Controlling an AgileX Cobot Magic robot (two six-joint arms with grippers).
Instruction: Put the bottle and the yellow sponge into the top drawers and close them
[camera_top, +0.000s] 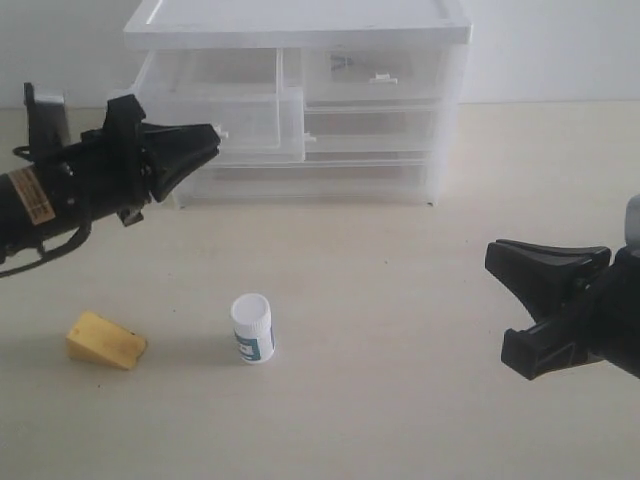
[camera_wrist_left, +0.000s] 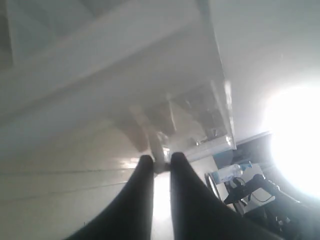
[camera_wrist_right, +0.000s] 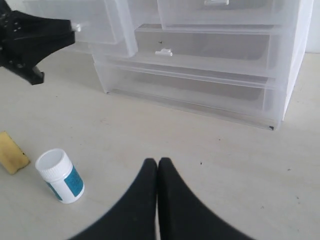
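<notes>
The top-left drawer of the white drawer unit is pulled partway out. My left gripper is shut on its small white tab handle, which sits between the black fingertips. The top-right drawer is closed. The white bottle with its teal label stands upright on the table in front of the unit. The yellow sponge lies to its left. My right gripper is shut on nothing, high over the table to the right of the bottle and well apart from it.
Below the top drawers are full-width drawers, both closed. The pulled-out drawer overhangs the table at the unit's left front. The beige table lies bare between the unit, the bottle and my right arm.
</notes>
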